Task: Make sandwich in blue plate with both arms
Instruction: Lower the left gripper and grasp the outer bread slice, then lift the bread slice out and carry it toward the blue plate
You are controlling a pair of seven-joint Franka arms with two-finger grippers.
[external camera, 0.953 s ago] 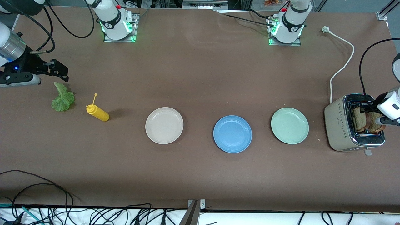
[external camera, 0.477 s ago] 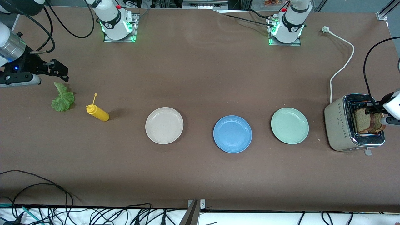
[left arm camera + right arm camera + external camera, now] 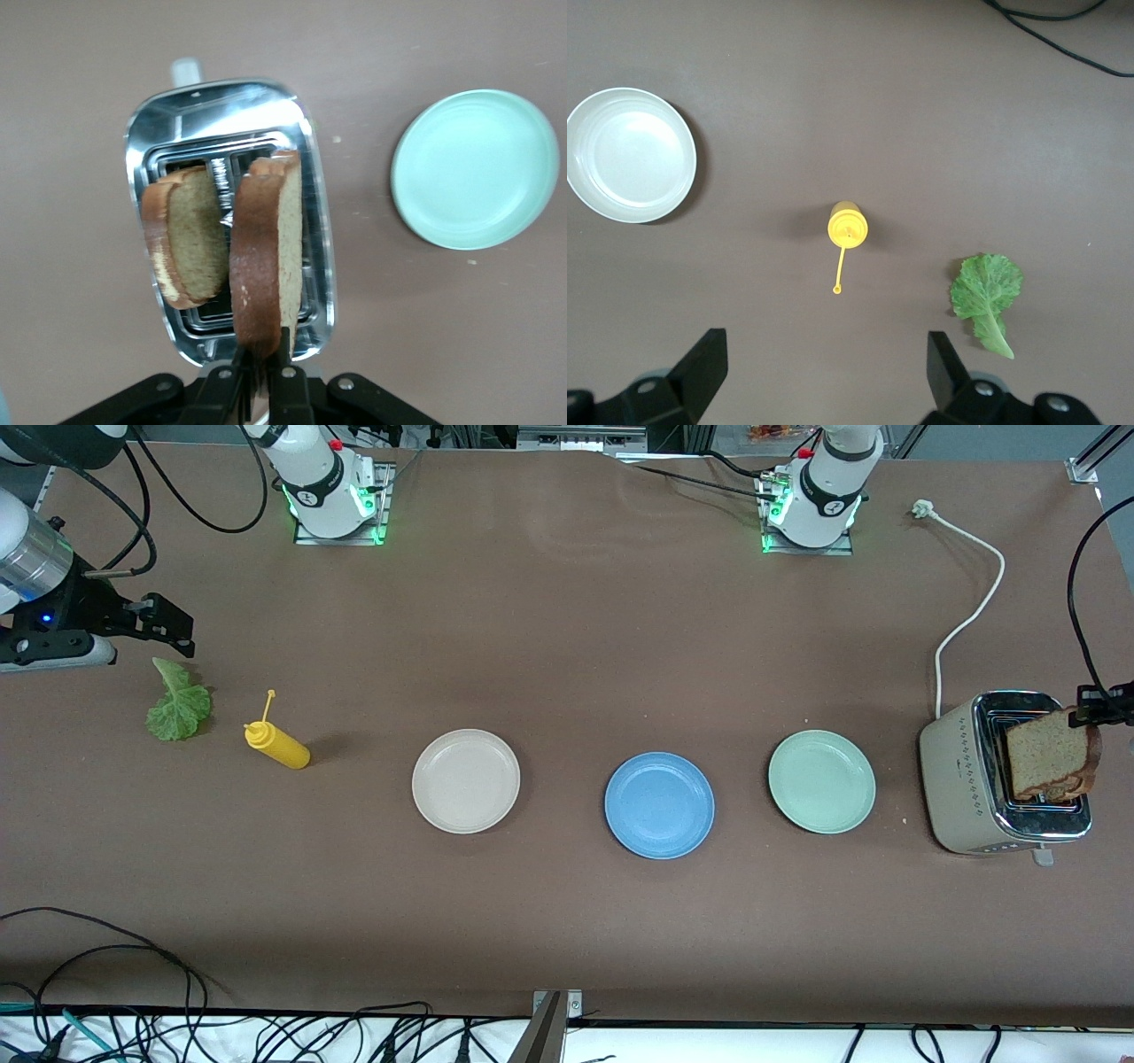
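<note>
The left gripper [image 3: 259,370] is clamped on the edge of a brown bread slice [image 3: 1052,755], held upright over the toaster [image 3: 967,779], its long axis hanging down from the jaws. The blue plate [image 3: 659,805] sits well apart toward the table's middle, with the mint-green plate [image 3: 821,781] between it and the toaster. A second slice [image 3: 190,239] stands in the slot. The right gripper [image 3: 824,372] waits with jaws spread above the lettuce leaf [image 3: 179,703] and mustard bottle [image 3: 278,746]. The left gripper is cut off at the front view's edge
</note>
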